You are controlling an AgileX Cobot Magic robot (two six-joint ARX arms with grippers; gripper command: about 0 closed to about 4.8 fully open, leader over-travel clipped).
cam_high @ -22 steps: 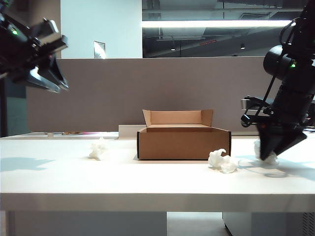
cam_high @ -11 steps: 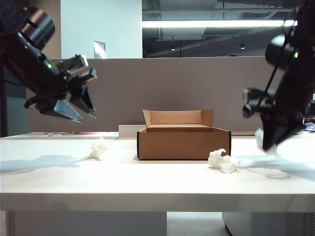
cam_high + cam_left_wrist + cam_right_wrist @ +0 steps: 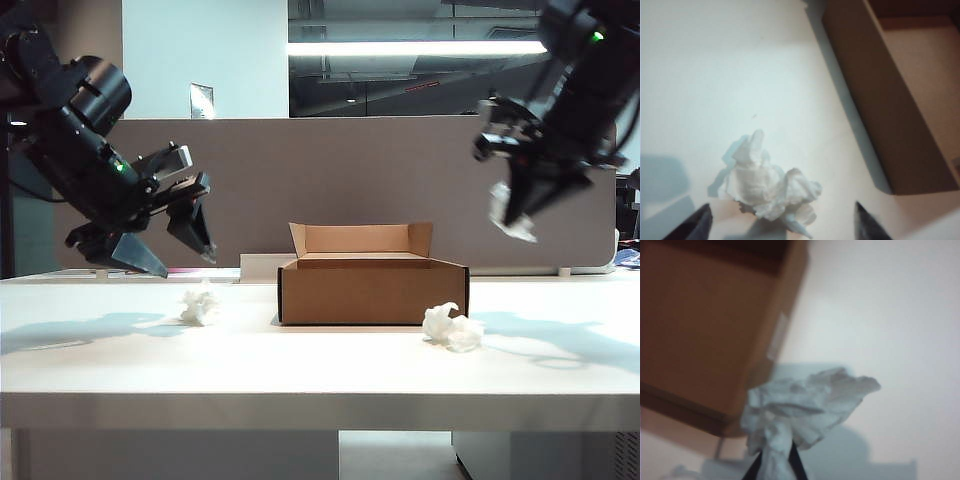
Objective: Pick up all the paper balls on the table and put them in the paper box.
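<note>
The right gripper (image 3: 515, 222) had its jaws pinched tight on a paper ball (image 3: 805, 412) — the white wad bulged out around the two dark fingertips in the right wrist view, held clear of the table (image 3: 320, 365). In the exterior view it hung high in the air, above and to the right of the paper box (image 3: 373, 287), with the held wad (image 3: 510, 215) showing pale below the fingers.

The left gripper (image 3: 175, 255) had its jaws spread wide and held nothing. In the left wrist view its two dark fingertips (image 3: 692, 225) stood well apart on either side of a second paper ball (image 3: 767, 187), not touching it (the wad lay on the table between them, below the gripper). That ball (image 3: 200, 303) sat near the left side of the box, a little back from the table's front edge, and the gripper hung just above it.

A third paper ball (image 3: 452, 328) lay on the table beside the box's front right corner — closer to the front edge than the left one. The box stood at the middle of the table, its flap upright at the back; what showed of its inside was bare.
</note>
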